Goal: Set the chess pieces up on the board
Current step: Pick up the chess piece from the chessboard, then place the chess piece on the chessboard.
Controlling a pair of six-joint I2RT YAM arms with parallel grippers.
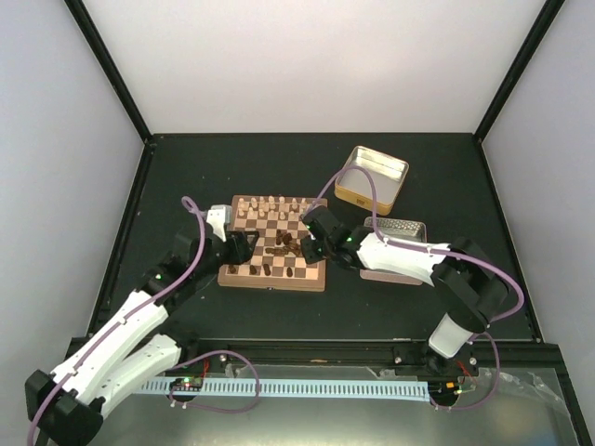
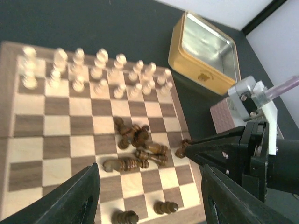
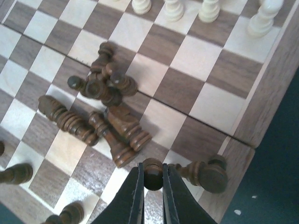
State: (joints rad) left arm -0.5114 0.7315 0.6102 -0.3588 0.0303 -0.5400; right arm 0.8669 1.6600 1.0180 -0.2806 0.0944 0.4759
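- Board (image 1: 244, 268) sits mid-table, slightly left of centre; pale chessmen (image 1: 270, 206) are ranked along its far side.
- Chess pieces (image 3: 105, 116): dark heap toppled mid-board, a few upright on the near row.
- Right gripper (image 3: 153, 167): fingers narrow, pinching the round head of one dark piece (image 3: 153, 175) beside the board's right border.
- Left gripper (image 2: 149, 175): fingers wide, holding nothing, over the board's left side.
- Open tin (image 1: 372, 179) lies toward the far right corner.

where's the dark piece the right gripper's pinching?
Right wrist view: the dark piece sits clamped in the right gripper at the right border of the board, beside a toppled piece.
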